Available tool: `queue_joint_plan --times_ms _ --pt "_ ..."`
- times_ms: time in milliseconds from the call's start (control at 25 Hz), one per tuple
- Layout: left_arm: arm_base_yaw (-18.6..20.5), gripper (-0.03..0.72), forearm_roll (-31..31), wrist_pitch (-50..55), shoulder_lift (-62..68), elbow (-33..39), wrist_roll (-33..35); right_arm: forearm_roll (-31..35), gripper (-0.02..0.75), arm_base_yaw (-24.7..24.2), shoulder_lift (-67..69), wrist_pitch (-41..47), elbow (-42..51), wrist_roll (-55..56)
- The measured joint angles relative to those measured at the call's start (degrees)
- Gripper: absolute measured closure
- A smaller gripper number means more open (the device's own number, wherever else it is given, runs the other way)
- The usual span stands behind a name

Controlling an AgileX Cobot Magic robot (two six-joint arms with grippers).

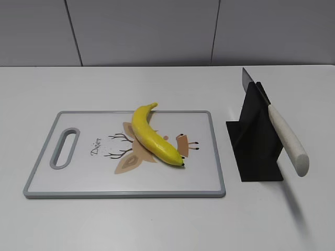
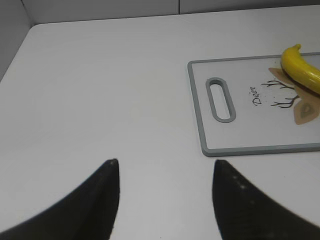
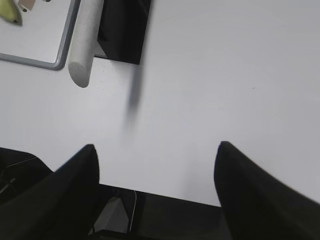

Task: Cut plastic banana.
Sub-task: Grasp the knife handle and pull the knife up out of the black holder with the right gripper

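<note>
The plastic banana (image 1: 153, 137) is bright yellow, whole and curved. It lies diagonally on the white cutting board (image 1: 78, 178) with a grey rim and a handle slot at its left. Its stem end also shows in the left wrist view (image 2: 300, 67); its dark tip shows at the top left of the right wrist view (image 3: 10, 12). A knife (image 1: 287, 137) with a cream handle leans in a black stand (image 1: 254, 151), handle toward the front. My left gripper (image 2: 165, 162) is open and empty over bare table left of the board. My right gripper (image 3: 156, 146) is open and empty near the table's front edge, right of the stand.
The table top is white, with a grey panelled wall behind it. The knife handle (image 3: 82, 55) and the stand (image 3: 125, 30) show at the top left of the right wrist view. Neither arm shows in the exterior view.
</note>
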Motion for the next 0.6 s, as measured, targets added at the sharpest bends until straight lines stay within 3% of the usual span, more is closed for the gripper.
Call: queue_joint_plan --times_ms 400,600 --pt "0.00 0.113 0.00 0.00 0.00 0.00 0.00 1.02 0.181 0.00 11.03 0.00 -1.35 -0.57" --pt "0.00 0.113 0.00 0.00 0.00 0.00 0.00 5.00 0.181 0.05 15.63 0.00 -3.99 -1.69"
